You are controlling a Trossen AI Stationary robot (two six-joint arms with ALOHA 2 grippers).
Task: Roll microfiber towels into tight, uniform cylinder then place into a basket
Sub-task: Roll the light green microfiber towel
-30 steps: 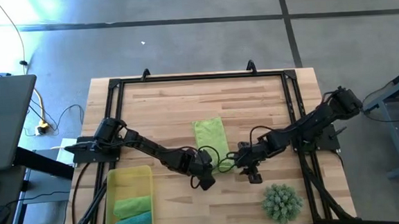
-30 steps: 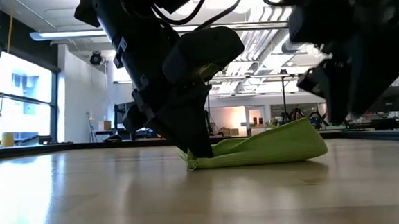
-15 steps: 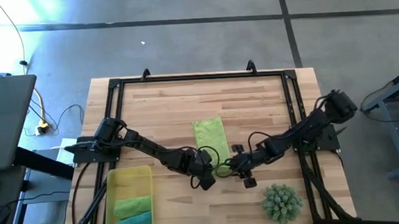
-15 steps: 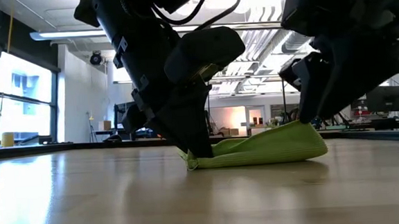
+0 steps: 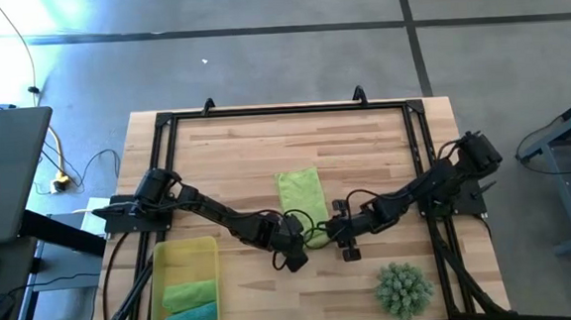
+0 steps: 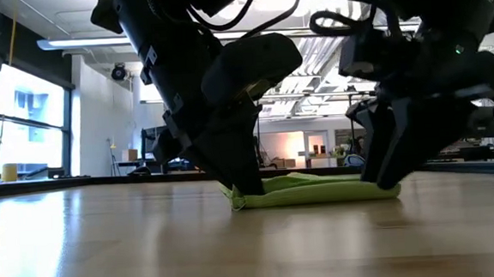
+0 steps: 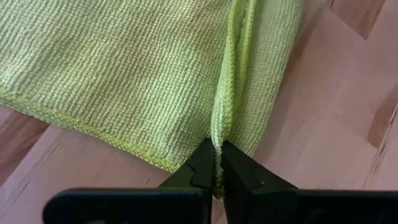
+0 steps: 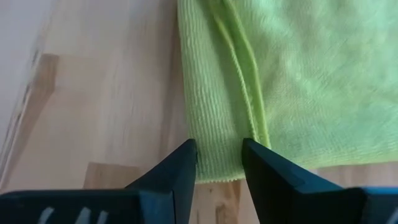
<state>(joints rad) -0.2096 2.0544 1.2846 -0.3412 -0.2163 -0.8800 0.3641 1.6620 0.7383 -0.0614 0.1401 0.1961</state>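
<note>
Wooden table (image 5: 365, 155) carries one yellow basket (image 5: 179, 252) at its near left corner, already holding two rolled towels, a green one (image 5: 188, 293) and a teal one (image 5: 192, 316), judged finished. One lime towel (image 5: 300, 192) lies flat mid-table for rolling. Left gripper (image 7: 217, 179) is clamped on its near hem, and right gripper (image 8: 219, 163), fingers apart, straddles the other near corner, seemingly to start an even roll.

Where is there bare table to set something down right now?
Bare wood runs along the far side beyond the green towel, and between the basket and the plant. Mid-table is crowded: left gripper and right gripper flank the towel.
</note>
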